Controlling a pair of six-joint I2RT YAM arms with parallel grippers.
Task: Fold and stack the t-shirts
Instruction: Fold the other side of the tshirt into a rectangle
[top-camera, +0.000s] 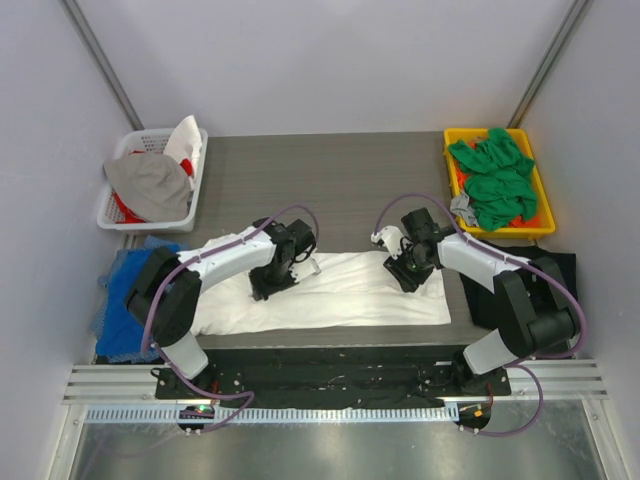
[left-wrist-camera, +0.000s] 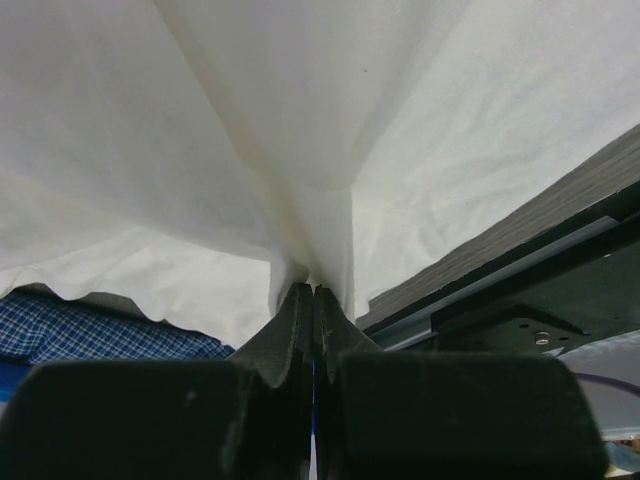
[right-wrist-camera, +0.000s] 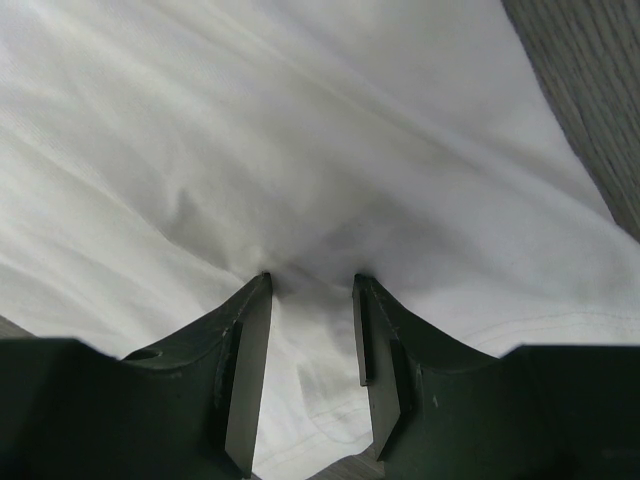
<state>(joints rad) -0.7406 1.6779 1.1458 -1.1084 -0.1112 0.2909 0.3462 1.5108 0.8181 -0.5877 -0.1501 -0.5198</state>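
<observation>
A white t-shirt (top-camera: 330, 290) lies spread across the near part of the table. My left gripper (top-camera: 262, 290) is shut on a pinch of its cloth at its left part; the left wrist view shows the cloth (left-wrist-camera: 310, 180) rising in a tent from the closed tips (left-wrist-camera: 314, 292). My right gripper (top-camera: 403, 272) is open, its tips pressed down on the shirt's right part, with white cloth (right-wrist-camera: 330, 200) between the fingers (right-wrist-camera: 250, 340). Bright green shirts (top-camera: 495, 175) lie heaped in a yellow bin (top-camera: 540, 228). A black shirt (top-camera: 545, 275) lies at the table's right edge.
A white basket (top-camera: 115, 215) at the back left holds grey, white and red cloth. Blue checked cloth (top-camera: 125, 290) lies at the left edge, also in the left wrist view (left-wrist-camera: 90, 330). The dark table (top-camera: 330, 180) runs behind the shirt. The table's front rail (left-wrist-camera: 520, 290) is close.
</observation>
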